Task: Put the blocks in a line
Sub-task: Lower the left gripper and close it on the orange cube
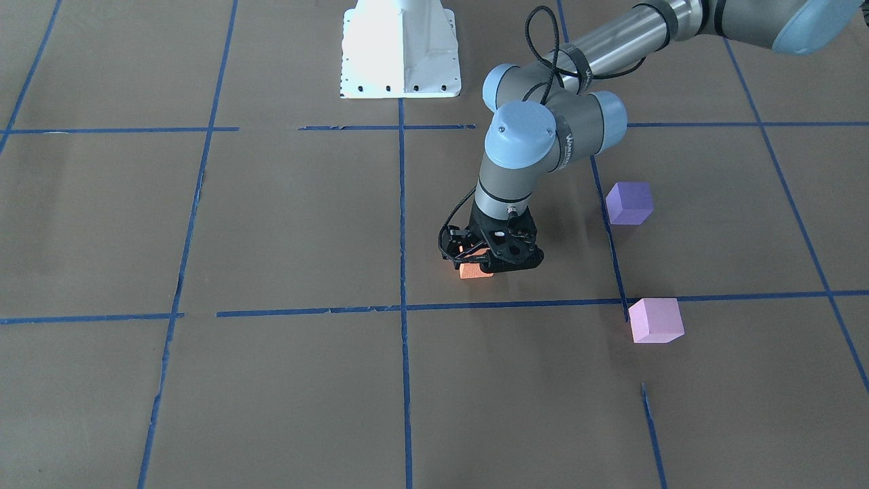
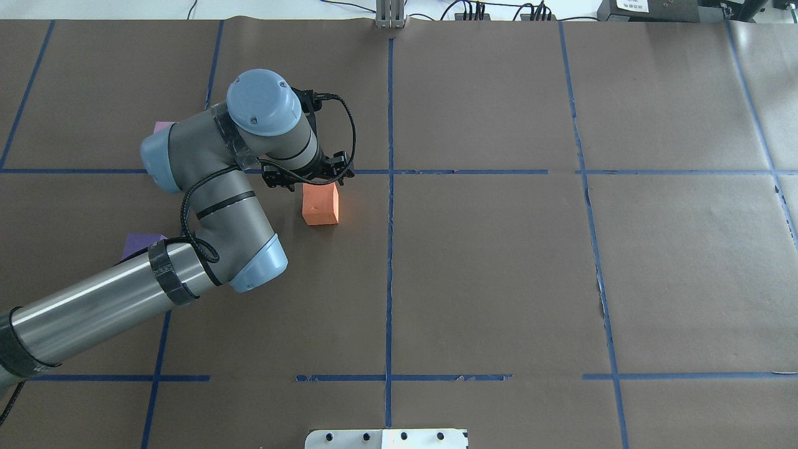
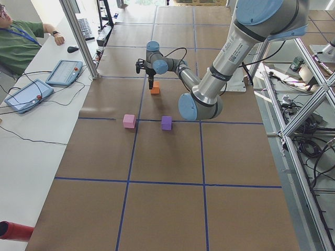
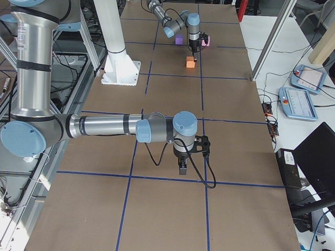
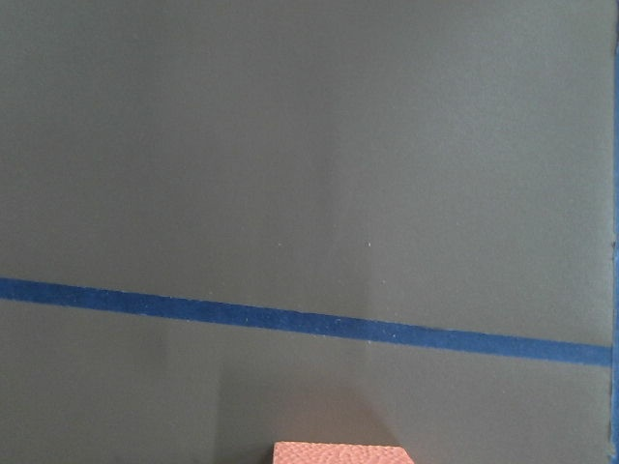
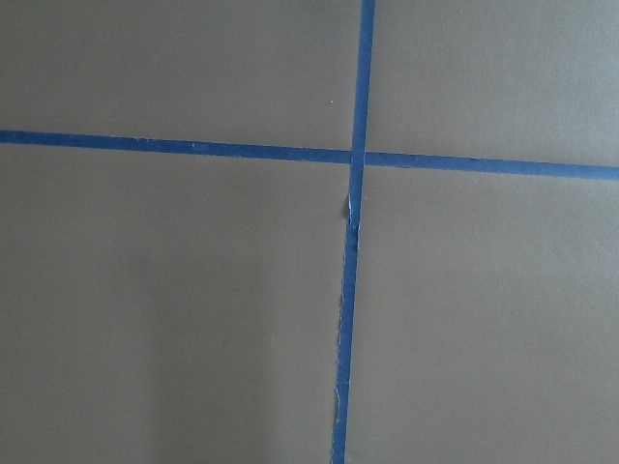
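The orange block point(image 1: 475, 270) sits near the table's middle and also shows in the overhead view point(image 2: 320, 204). My left gripper point(image 1: 489, 261) points straight down with its jaws open above the block. The block's top edge shows at the bottom of the left wrist view point(image 5: 338, 452). The violet-purple block point(image 1: 629, 202) and the pale pink block point(image 1: 655, 319) lie apart on my left side, mostly hidden by the arm in the overhead view. My right gripper point(image 4: 181, 167) hangs high over a tape line. I cannot tell whether it is open or shut.
Blue tape lines point(image 1: 402, 224) divide the brown table into squares. The white robot base point(image 1: 400, 54) stands at the robot's edge of the table. An operator point(image 3: 21, 36) with tablets sits at the far side.
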Available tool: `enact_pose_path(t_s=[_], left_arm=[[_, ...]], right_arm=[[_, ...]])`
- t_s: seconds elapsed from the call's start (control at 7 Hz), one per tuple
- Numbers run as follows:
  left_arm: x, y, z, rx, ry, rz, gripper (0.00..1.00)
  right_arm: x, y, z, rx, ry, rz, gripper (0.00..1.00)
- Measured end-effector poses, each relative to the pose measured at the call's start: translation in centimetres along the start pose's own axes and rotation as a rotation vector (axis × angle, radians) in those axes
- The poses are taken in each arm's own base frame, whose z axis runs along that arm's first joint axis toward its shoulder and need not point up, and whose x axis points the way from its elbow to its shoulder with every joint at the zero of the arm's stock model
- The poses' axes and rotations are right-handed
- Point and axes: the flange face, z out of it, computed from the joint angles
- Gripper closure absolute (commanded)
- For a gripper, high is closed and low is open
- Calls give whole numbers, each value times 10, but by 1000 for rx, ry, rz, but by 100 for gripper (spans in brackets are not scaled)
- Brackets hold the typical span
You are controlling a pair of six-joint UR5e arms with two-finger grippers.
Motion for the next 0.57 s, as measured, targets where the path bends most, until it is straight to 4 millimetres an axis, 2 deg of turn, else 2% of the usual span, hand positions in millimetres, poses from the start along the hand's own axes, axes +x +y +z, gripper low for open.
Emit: enact_pose_path(t_s=[0.29, 0.43, 0.57], left_arm=[[-2, 7, 13, -18, -14, 6, 1], [-3, 8, 18, -23, -20, 7, 12], [-5, 9, 22, -27, -22, 10, 79]], right_arm=[[0, 0, 0, 0, 0, 0, 0], [0, 0, 0, 0, 0, 0, 0], [0, 0, 0, 0, 0, 0, 0]])
